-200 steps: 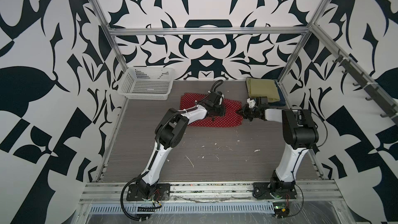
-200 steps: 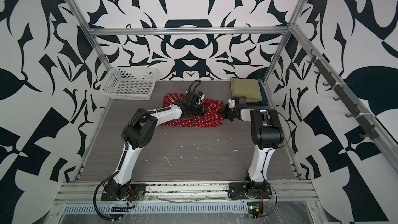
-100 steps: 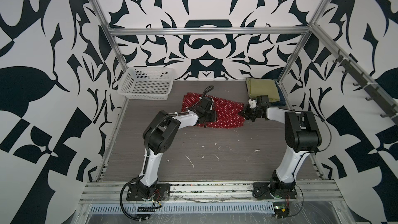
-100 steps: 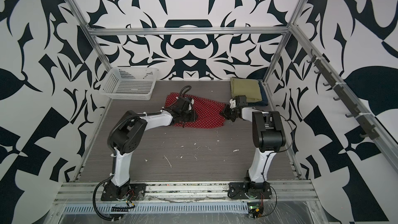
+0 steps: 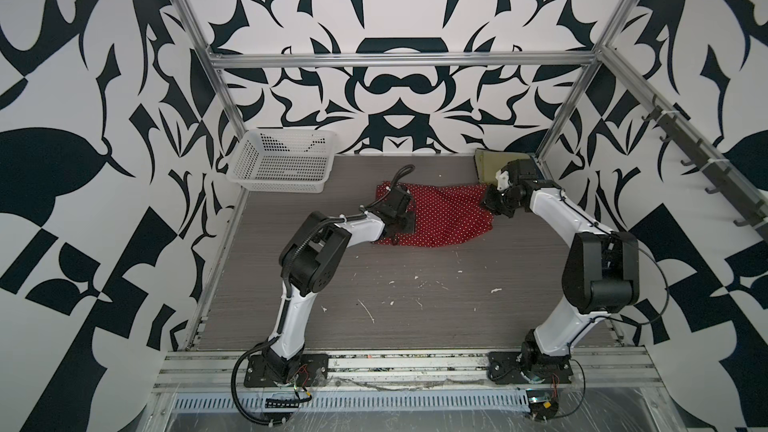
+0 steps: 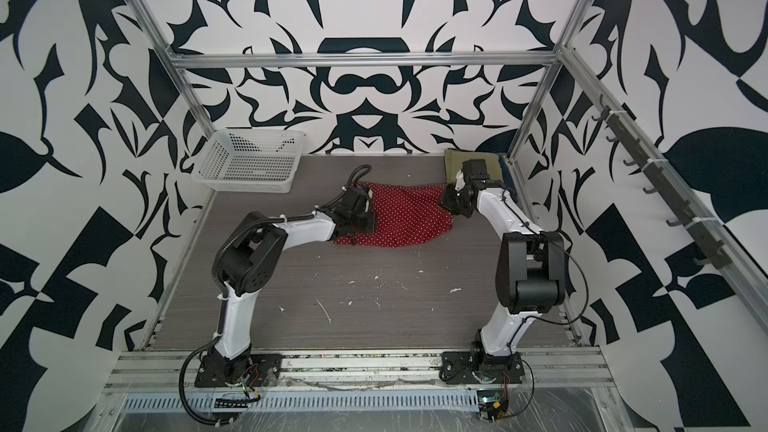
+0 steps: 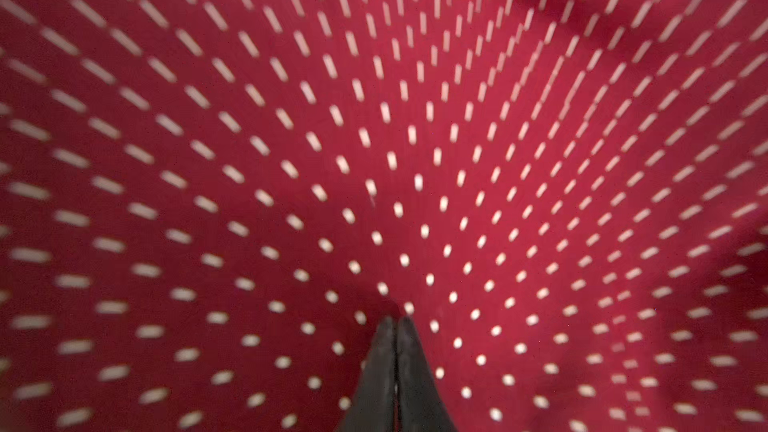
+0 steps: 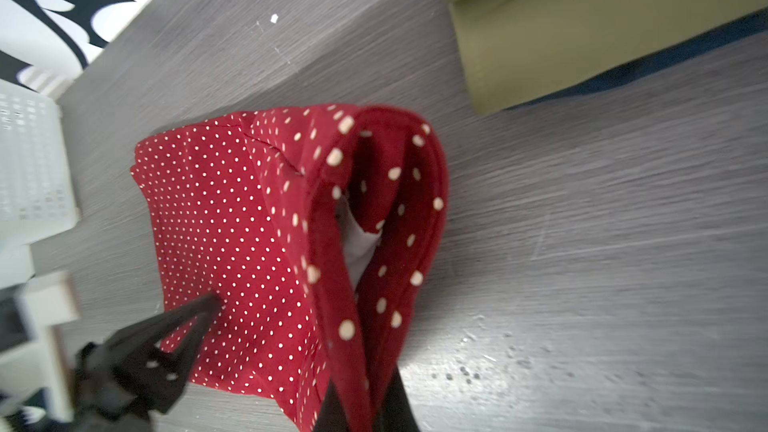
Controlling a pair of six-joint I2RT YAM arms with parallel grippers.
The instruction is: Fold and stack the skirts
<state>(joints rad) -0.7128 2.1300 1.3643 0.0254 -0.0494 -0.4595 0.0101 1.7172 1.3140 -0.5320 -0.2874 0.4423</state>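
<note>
nearest, the table (image 5: pixel 415 305) in front of both pairs of jaws carries only white flecks. the red skirt (image 5: pixel 449 218) stretches between the two grippers, partly doubled over and not yet flat. the left gripper (image 7: pixel 395 326) has its jaws pressed together, tips down on the dotted cloth; whether they nip any of it i cannot tell. the right gripper (image 5: pixel 491 202) is clamped on the skirt's raised, doubled edge. just beyond the right jaws the olive skirt (image 8: pixel 582 27) lies folded on the dark blue skirt (image 8: pixel 685 60), so two look done. what is left, i judge, is to finish this fold and set it on that pile. the basket (image 5: pixel 286 176) stands well past the left jaws.
</note>
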